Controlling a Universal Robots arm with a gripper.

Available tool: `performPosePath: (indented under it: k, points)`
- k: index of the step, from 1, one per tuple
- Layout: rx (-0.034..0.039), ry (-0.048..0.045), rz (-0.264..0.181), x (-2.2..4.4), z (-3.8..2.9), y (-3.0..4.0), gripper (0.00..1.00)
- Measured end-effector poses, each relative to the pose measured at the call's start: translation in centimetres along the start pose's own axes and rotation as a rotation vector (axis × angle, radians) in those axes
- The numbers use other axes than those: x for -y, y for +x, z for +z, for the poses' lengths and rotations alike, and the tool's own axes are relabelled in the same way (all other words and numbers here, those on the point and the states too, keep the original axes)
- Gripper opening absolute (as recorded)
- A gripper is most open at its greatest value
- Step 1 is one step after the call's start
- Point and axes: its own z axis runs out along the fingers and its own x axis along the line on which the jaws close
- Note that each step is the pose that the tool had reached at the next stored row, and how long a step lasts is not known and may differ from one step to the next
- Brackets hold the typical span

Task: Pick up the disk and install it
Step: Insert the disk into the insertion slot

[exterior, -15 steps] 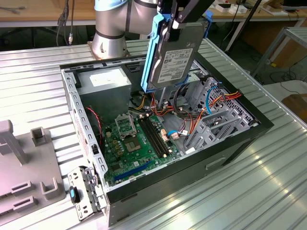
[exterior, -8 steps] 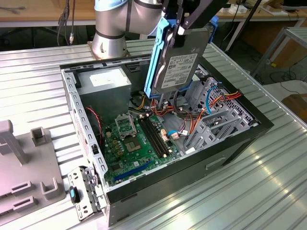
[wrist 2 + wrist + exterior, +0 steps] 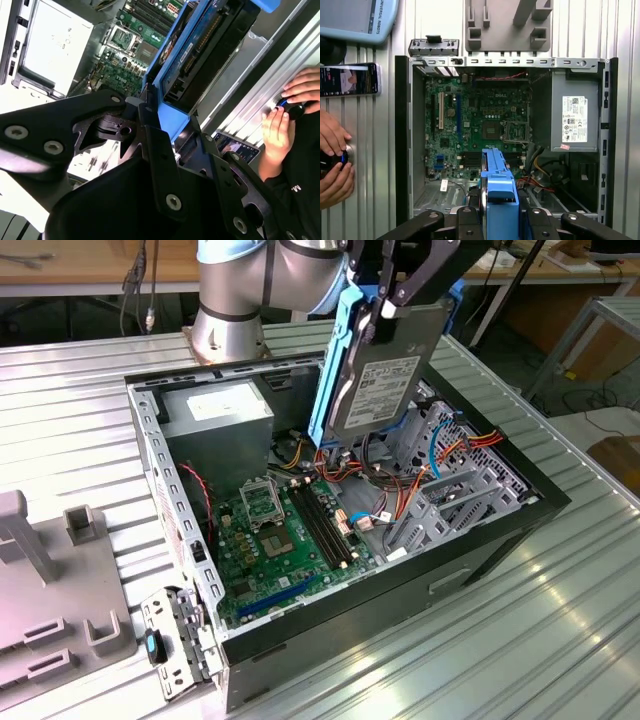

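In the exterior view, my gripper (image 3: 385, 308) is squeezed tight on the disk (image 3: 388, 380), holding it up on its edge right above the open computer case (image 3: 350, 618), so I think it can go down inside without bumping.

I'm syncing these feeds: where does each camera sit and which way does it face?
Exterior view: off the arm, looking down into the computer case; shows the arm and gripper holding the disk.
First wrist view: on the arm, facing straight down into the case; gripper links show.
Second wrist view: on the arm, angled along the gripper links.
Shared by both wrist views: disk, person's hands.
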Motion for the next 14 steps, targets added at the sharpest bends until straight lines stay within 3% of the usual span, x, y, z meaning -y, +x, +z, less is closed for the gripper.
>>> performPosePath:
  k: [6, 11, 14]
  points:
    - [-0.0003, -0.0001, 0.000, 1.34, 0.10, 0.03, 0.36]
    - [-0.0001, 0.0000, -0.002, 1.82, 0.28, 0.74, 0.36]
    - [0.0002, 0.0003, -0.018, 2.52, 0.50, 0.81, 0.36]
